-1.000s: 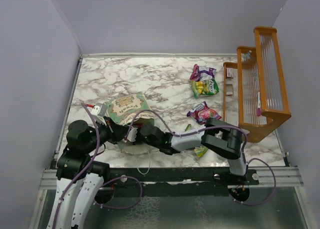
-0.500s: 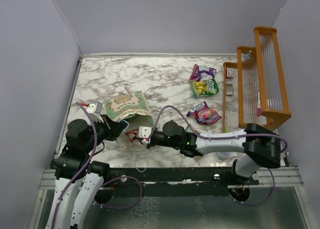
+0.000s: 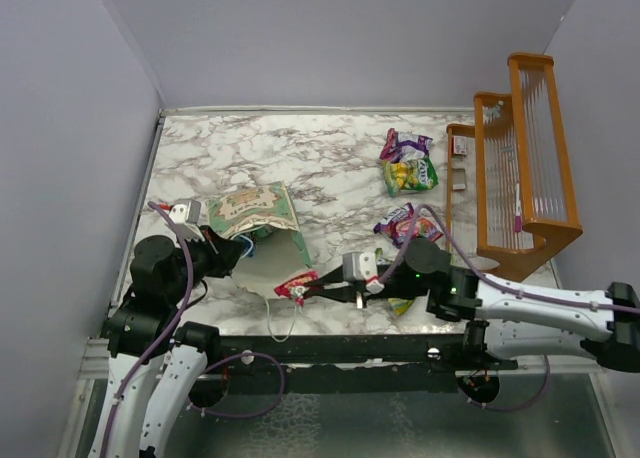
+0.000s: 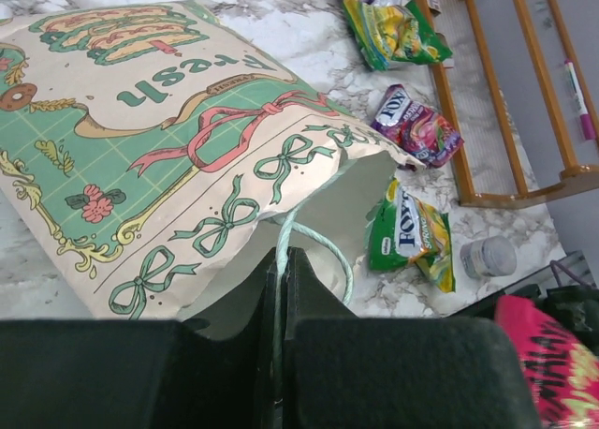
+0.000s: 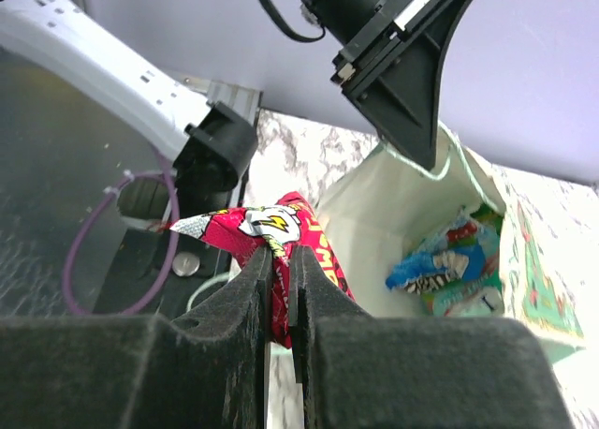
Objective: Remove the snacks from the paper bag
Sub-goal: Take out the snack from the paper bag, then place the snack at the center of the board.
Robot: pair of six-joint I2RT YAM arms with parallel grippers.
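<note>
Bag (image 3: 255, 213) lay on its side left of centre in the top view, mouth facing lower right. Left gripper (image 4: 283, 265) was clenched on the bag's rim by the string handle, apparently lifting the upper wall so the mouth gaped. Right gripper (image 5: 281, 260) pinched a red packet (image 5: 295, 237) just outside that mouth, at lower centre, probably bound for the table (image 3: 300, 158). Teal packet (image 5: 440, 260) lay deep inside the bag. Green packet (image 3: 410, 175) and purple packet (image 3: 405, 225) sat out on the table at right.

Orange wooden rack (image 3: 520, 246) at marble table's (image 3: 300, 158) right edge.
</note>
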